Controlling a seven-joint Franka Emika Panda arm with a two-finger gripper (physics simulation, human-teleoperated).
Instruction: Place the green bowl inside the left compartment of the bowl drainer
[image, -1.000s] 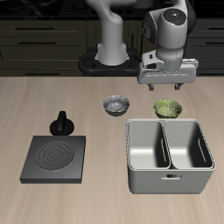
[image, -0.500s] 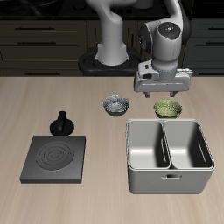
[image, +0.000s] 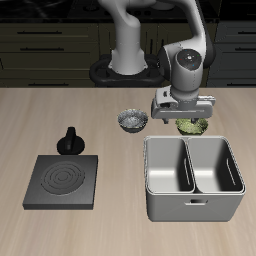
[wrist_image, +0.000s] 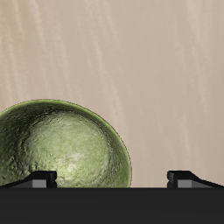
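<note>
Gripper (image: 186, 121) hung with fingers spread directly above the small round olive-green bowl (image: 191, 126), which sat on the tabletop (image: 40, 120) just behind the grey metal bowl drainer (image: 193, 200).

Ext high front; wrist close, both see green bowl (image: 192, 125).
</note>
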